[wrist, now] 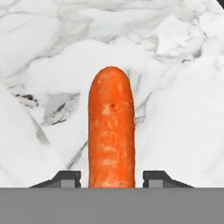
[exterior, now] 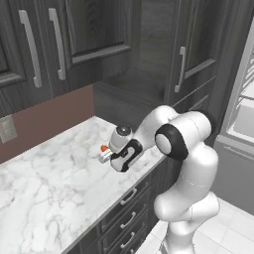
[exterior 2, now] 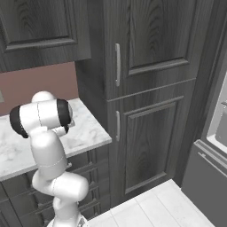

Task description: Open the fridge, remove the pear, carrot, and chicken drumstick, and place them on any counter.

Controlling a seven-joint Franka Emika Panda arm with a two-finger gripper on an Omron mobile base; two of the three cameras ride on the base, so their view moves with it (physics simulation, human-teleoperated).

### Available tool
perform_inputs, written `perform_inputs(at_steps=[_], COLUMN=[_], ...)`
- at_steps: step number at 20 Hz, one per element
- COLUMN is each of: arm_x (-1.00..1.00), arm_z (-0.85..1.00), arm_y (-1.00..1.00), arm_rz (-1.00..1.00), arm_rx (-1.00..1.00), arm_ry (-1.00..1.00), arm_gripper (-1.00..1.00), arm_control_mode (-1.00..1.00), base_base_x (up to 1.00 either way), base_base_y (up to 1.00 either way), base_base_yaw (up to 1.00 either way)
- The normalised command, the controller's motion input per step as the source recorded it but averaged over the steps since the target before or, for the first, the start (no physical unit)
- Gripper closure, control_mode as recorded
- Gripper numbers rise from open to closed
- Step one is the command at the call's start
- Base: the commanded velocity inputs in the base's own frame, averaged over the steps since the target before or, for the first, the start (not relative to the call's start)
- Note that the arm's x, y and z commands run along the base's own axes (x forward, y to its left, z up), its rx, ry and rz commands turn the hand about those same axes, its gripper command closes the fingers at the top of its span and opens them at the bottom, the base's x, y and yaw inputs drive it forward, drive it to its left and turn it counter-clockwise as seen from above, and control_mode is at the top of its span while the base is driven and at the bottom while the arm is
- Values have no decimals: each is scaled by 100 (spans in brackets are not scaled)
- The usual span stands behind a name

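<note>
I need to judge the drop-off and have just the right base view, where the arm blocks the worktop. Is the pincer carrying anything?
Observer: No, the carrot sits loose between the open fingertips in the hand view.
Operator: Where is the pincer?
Observer: The pincer hangs over the counter, about midway between the wall and its front edge, in the left base view.
Operator: Has the carrot touched down?
Observer: Yes; the hand view shows marble right behind it.
</note>
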Motion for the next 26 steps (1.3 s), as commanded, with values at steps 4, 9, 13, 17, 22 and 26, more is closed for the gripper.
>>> perform_inputs(at_steps=[4, 9, 13, 17, 22, 26], arm_x=[0, -40, -64, -48, -5, -14], arm_z=[55, 98, 100, 100, 100, 100], arm_y=[0, -19, -54, -39, 0, 0], arm_rz=[-3, -3, -3, 0, 0, -1], arm_rx=[0, 6, 17, 21, 20, 7], arm_ry=[-1, -6, 0, 0, 0, 0], arm_gripper=[-100, -100, -100, -100, -100, -100], arm_control_mode=[-100, -100, -100, -100, -100, -100], base_base_x=[0, 0, 0, 0, 0, 0], base_base_y=[0, 0, 0, 0, 0, 0], base_base_yaw=[0, 0, 0, 0, 0, 0])
